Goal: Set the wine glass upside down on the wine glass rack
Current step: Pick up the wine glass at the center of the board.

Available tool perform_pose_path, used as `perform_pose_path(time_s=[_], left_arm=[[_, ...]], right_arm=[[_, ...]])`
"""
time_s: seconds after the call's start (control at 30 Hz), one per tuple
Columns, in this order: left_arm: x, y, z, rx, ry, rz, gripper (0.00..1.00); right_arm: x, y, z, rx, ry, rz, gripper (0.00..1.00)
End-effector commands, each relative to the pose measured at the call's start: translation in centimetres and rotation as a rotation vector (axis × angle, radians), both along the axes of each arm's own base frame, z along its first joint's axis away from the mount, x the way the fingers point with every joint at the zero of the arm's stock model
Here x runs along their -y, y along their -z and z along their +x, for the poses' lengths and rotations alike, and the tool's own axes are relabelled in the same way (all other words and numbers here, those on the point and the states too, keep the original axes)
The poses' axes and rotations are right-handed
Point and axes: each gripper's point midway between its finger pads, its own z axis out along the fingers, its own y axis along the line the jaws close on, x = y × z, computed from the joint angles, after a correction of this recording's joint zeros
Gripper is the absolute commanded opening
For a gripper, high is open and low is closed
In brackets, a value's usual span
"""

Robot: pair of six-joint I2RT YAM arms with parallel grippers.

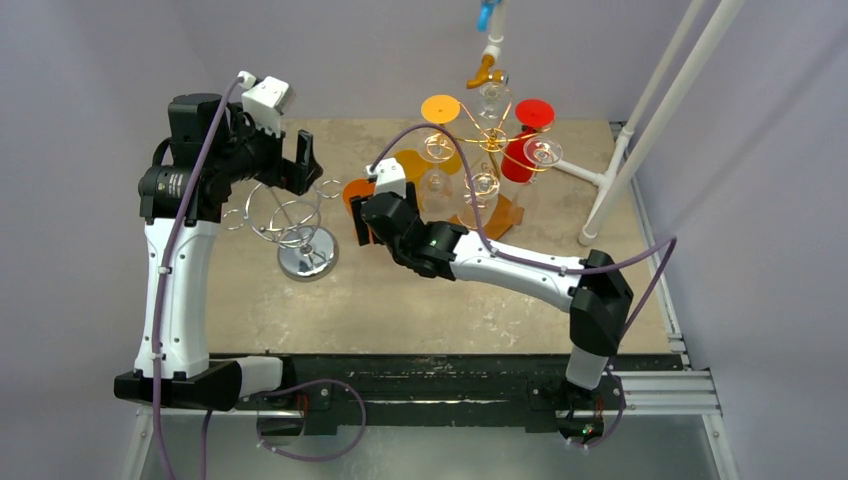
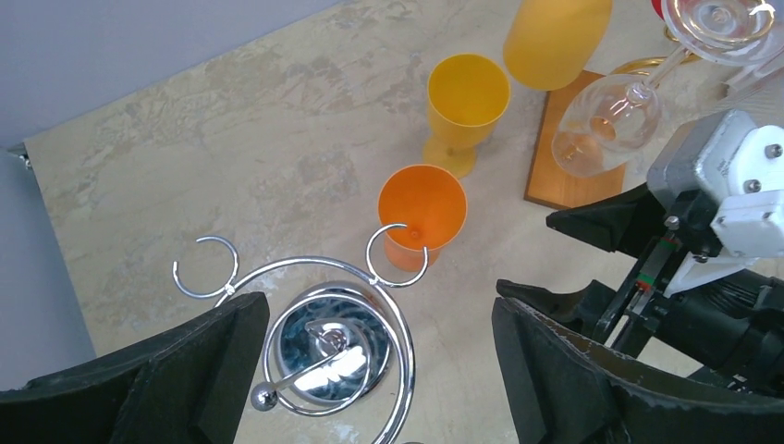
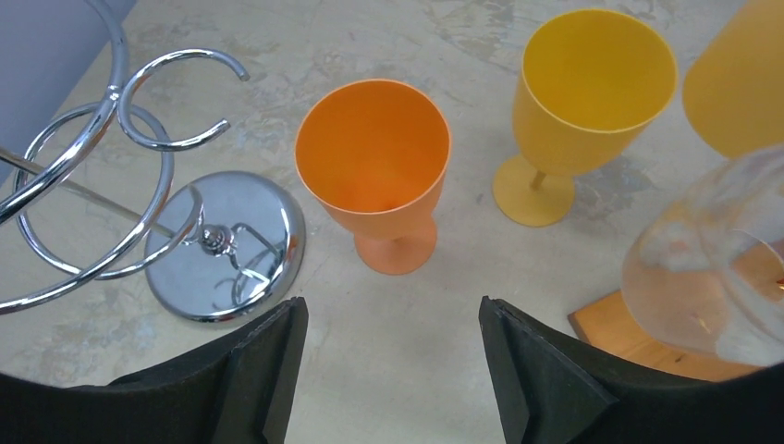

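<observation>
Both wrist views show orange glass (image 3: pixel 374 157); overhead, right claw (image 1: pixel 365 228) half-hides it.

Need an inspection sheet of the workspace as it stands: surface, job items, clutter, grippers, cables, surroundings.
Surface: table, beige and mottled, no spill seen.
Job's things: chrome rack upright, empty; orange glass upright beside it, not racked.
Clutter: yellow glass upright; gold rack on a wooden base, glasses hung on it.
Grippers: left gripper open over the chrome rack, holding nothing; right gripper open, facing the orange glass, holding nothing.
Cables: purple cable along each arm; no snag seen.
Surroundings: grey walls; white pipes at right.
</observation>
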Motion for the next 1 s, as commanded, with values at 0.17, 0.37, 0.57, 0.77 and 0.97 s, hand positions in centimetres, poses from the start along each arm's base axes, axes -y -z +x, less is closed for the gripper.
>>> perform_pose_path(time_s=[0.17,0.37,0.57,0.77,0.97], left_arm=[[-1.1,-0.7,-0.3,0.011,-0.069,0.016,1.00],[-1.1,-0.4,-0.3,0.007,-0.063,0.025,1.00],[-0.8,-0.4,-0.3,0.009,-0.051,0.007,1.00],[-0.8,-0.3,-0.5,0.007,-0.045,0.015,1.00],[-0.9,0.2,-0.6,0.005,-0.040,0.026,1.00]], right_arm=[[-1.2,-2.4,3.2,0.072,0.176,0.103,0.76],[-1.1,-2.2,4.6,0.092,0.228,0.123,0.75],[-2.1,-0.2,5.5,0.082,0.243,0.111,0.73],[-2.5,0.9,6.2,0.094,0.277,0.127,0.70],[-2.9,1.4,6.5,0.098,0.287,0.150,0.67]])
